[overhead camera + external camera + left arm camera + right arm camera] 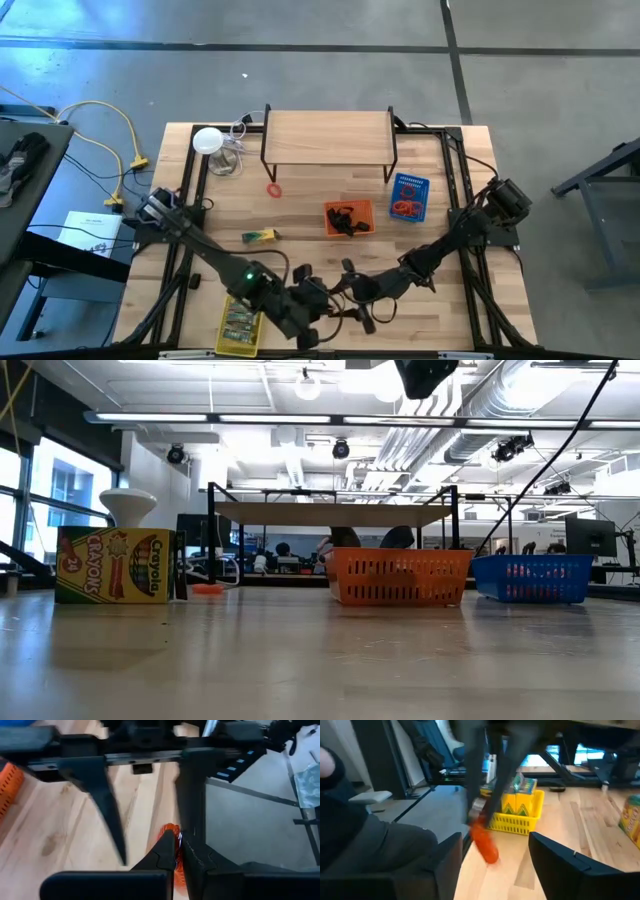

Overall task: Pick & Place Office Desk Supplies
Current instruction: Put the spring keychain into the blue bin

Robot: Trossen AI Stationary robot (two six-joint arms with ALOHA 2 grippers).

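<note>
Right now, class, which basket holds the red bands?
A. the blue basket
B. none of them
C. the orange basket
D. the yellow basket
A: in the high view the red bands lie inside the blue basket, while the orange basket holds black clips.

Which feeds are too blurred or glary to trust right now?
Right wrist view: motion-smeared, the red band a streak, the yellow basket soft. Left wrist view: near parts blurred, the band only partly seen. Low view: glaring ceiling lights, the orange basket readable. High view: sharp, floor glare.
</note>
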